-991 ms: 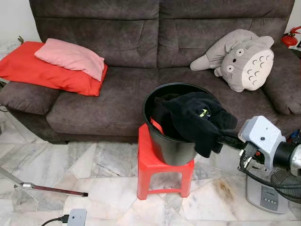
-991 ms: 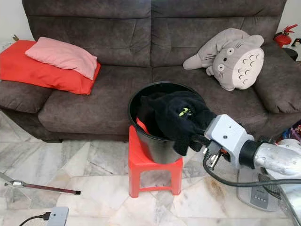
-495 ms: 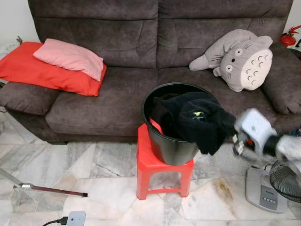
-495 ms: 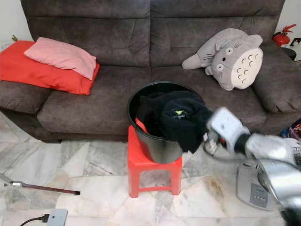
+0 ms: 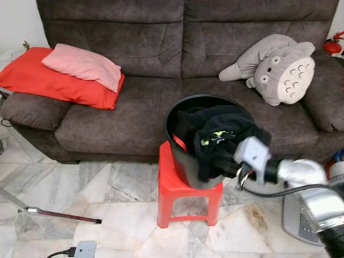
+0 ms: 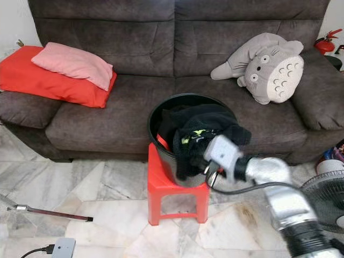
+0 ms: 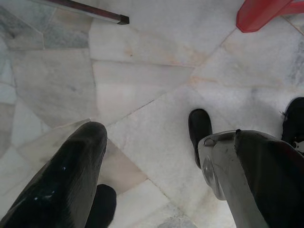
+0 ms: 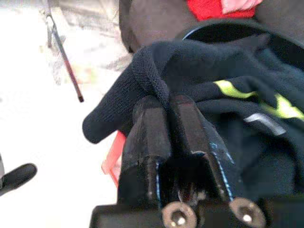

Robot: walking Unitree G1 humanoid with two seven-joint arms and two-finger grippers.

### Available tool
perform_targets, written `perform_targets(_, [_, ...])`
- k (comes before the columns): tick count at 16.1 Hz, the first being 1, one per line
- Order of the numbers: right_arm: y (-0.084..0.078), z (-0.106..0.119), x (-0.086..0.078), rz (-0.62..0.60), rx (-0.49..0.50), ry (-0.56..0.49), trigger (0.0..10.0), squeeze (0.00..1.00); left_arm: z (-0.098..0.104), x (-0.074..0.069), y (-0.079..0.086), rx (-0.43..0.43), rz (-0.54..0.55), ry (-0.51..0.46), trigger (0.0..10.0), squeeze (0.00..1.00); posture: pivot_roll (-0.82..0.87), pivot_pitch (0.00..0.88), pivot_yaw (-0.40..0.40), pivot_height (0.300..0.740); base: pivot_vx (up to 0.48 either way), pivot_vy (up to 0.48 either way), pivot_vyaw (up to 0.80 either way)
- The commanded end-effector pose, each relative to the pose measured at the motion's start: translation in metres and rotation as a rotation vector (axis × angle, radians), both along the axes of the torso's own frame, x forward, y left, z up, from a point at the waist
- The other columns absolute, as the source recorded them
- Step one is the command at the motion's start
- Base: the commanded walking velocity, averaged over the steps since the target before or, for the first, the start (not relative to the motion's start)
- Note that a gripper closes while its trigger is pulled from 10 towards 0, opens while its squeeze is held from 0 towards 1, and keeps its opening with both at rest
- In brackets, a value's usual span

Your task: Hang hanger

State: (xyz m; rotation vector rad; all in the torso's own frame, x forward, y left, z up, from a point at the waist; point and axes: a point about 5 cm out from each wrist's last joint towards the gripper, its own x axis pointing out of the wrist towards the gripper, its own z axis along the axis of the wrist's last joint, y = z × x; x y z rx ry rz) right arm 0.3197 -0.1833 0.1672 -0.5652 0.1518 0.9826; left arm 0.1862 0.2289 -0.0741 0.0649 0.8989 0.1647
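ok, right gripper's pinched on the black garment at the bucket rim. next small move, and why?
Probably lift straight up. The right gripper is shut on a fold of the black knit garment, which drapes over the rim of the black plastic bucket on the red plastic stool; pulling sideways might tip the bucket.

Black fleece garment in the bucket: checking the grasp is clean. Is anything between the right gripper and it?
Nothing visible. The right gripper is shut directly on a fold of the black fleece garment, at the rim of the round black plastic bucket.
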Motion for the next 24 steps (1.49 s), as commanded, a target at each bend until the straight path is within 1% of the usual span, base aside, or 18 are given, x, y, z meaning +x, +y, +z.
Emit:
perform_targets(1, [0.002, 0.002, 0.002, 0.011, -0.001, -0.028, 10.0, 1.0, -0.003, -0.009, 0.004, 0.004, 0.014, 0.027, 10.0, 0.0, -0.14, 0.189, 0.046, 0.74, 0.0, 0.0, 0.0])
perform_targets(2, [0.003, 0.004, 0.003, 0.017, 0.002, -0.058, 10.0, 1.0, -0.004, -0.009, 0.004, 0.004, 0.011, 0.029, 10.0, 0.0, -0.15, 0.189, 0.045, 0.74, 0.0, 0.0, 0.0])
perform_targets(3, [0.003, 0.004, 0.003, 0.018, 0.001, -0.067, 10.0, 1.0, -0.004, -0.009, 0.004, 0.004, 0.01, 0.029, 10.0, 0.0, -0.15, 0.189, 0.045, 0.74, 0.0, 0.0, 0.0])
perform_targets(5, [0.004, 0.009, 0.0, 0.013, 0.034, -0.09, 10.0, 1.0, -0.004, -0.009, 0.003, 0.002, 0.006, 0.029, 10.0, 0.0, -0.15, 0.19, 0.045, 0.74, 0.0, 0.0, 0.0])
perform_targets(7, [0.008, 0.018, -0.008, 0.029, 0.087, -0.118, 10.0, 1.0, -0.004, -0.008, 0.002, 0.001, 0.003, 0.029, 10.0, 0.0, -0.15, 0.19, 0.042, 0.74, 0.0, 0.0, 0.0])
perform_targets(9, [0.015, 0.029, -0.017, 0.042, 0.159, -0.151, 10.0, 1.0, -0.004, -0.009, 0.002, 0.002, 0.003, 0.03, 10.0, 0.0, -0.16, 0.193, 0.036, 0.74, 0.0, 0.0, 0.0])
perform_targets(10, [0.022, 0.038, -0.025, 0.019, 0.261, -0.189, 10.0, 1.0, -0.004, -0.009, 0.002, 0.002, 0.002, 0.032, 10.0, 0.0, -0.16, 0.191, 0.034, 0.74, 0.0, 0.0, 0.0])
perform_targets(12, [0.027, 0.041, -0.032, -0.03, 0.329, -0.227, 10.0, 1.0, -0.005, -0.01, 0.002, 0.001, 0.002, 0.034, 10.0, 0.0, -0.16, 0.189, 0.031, 0.74, 0.0, 0.0, 0.0])
perform_targets(14, [0.029, 0.05, -0.041, -0.175, 0.579, -0.264, 10.0, 1.0, -0.005, -0.011, 0.002, 0.001, 0.0, 0.034, 10.0, 0.0, -0.17, 0.186, 0.026, 0.74, 0.0, 0.0, 0.0])
perform_targets(15, [0.027, 0.052, -0.044, -0.263, 0.743, -0.253, 10.0, 1.0, -0.005, -0.011, 0.002, 0.002, -0.004, 0.035, 10.0, 0.0, -0.17, 0.186, 0.026, 0.74, 0.0, 0.0, 0.0])
perform_targets(16, [0.025, 0.048, -0.048, -0.378, 0.882, -0.22, 10.0, 1.0, -0.005, -0.011, 0.001, 0.001, -0.008, 0.037, 10.0, 0.0, -0.17, 0.183, 0.023, 0.74, 0.0, 0.0, 0.0])
perform_targets(17, [0.022, 0.033, -0.054, -0.515, 1.033, -0.143, 10.0, 0.0, -0.006, -0.011, 0.0, 0.0, -0.014, 0.038, 10.0, 0.0, -0.17, 0.18, 0.024, 0.74, 0.0, 0.0, 0.0])
perform_targets(18, [0.021, 0.019, -0.058, -0.535, 1.06, -0.081, 10.0, 0.0, -0.006, -0.011, -0.001, -0.001, -0.017, 0.039, 10.0, 0.0, -0.17, 0.179, 0.027, 0.74, 0.0, 0.0, 0.0])
perform_targets(19, [0.021, -0.001, -0.061, -0.551, 1.093, 0.017, 10.0, 0.0, -0.006, -0.011, -0.002, -0.002, -0.025, 0.04, 10.0, 0.0, -0.18, 0.176, 0.029, 0.74, 0.0, 0.0, 0.0])
perform_targets(20, [0.018, -0.017, -0.061, -0.598, 1.089, 0.072, 10.0, 0.0, -0.006, -0.011, -0.002, -0.001, -0.028, 0.041, 10.0, 0.0, -0.17, 0.172, 0.03, 0.74, 0.0, 0.0, 0.0])
perform_targets(22, [0.007, -0.044, -0.058, -0.727, 1.074, 0.129, 10.0, 0.0, -0.005, -0.01, -0.002, 0.0, -0.031, 0.039, 10.0, 0.0, -0.17, 0.165, 0.028, 0.74, 0.0, 0.0, 0.0])
perform_targets(23, [0.002, -0.054, -0.057, -0.79, 1.105, 0.166, 10.0, 0.0, -0.005, -0.009, -0.002, 0.004, -0.037, 0.036, 10.0, 0.0, -0.16, 0.163, 0.028, 0.74, 0.0, 0.0, 0.0])
perform_targets(24, [-0.002, -0.063, -0.054, -0.848, 1.179, 0.201, 10.0, 0.0, -0.005, -0.009, -0.002, 0.01, -0.044, 0.036, 10.0, 0.0, -0.17, 0.165, 0.031, 0.74, 0.0, 0.0, 0.0])
